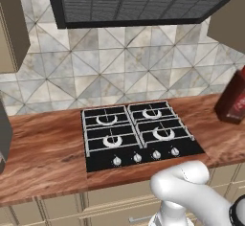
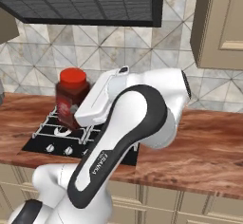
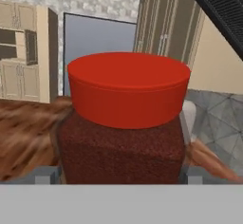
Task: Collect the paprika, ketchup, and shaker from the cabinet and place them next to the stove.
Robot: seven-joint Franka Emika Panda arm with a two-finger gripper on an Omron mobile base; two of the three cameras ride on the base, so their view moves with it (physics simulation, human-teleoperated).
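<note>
Paprika [image 3: 126,123] is upright, red cap up and long axis vertical, in the air by the stove [image 1: 136,134]. It sits between the fingertips [image 3: 46,174] of the gripper [image 3: 121,174], whose jaws stand wide and hold the jar.

The white robot arm [image 2: 124,137] carries the word "FRANKA" in small light letters along its black side panel. The paprika [image 2: 71,98] has a dark label whose print is too blurred to read.
</note>
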